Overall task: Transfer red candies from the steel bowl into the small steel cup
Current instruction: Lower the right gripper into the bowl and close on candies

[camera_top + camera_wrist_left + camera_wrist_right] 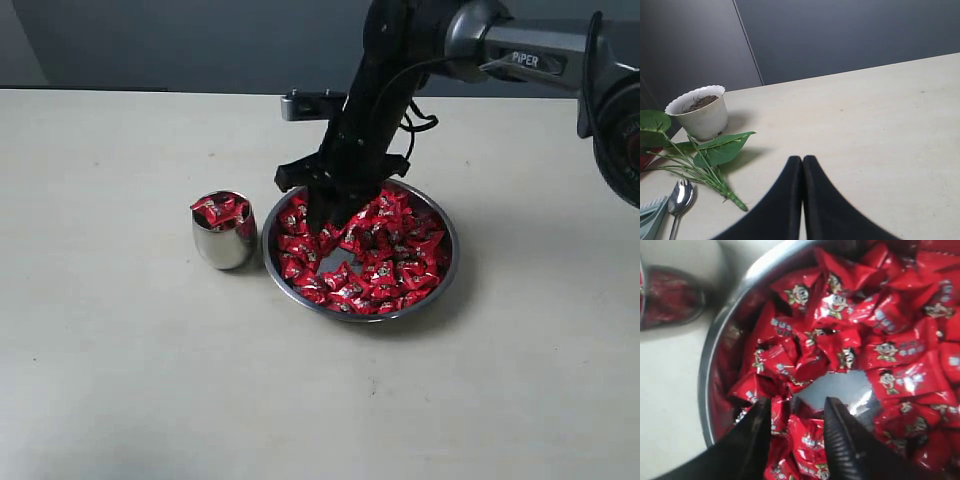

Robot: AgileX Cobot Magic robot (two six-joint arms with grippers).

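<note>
- Right wrist view: right gripper hangs spread inside the steel bowl, one of the red candies lying directly between its fingertips.
- Farther off, left gripper is clenched empty.

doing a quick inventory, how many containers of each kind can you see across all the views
steel bowl: 1
small steel cup: 1
white plant pot: 1
total: 3
</note>
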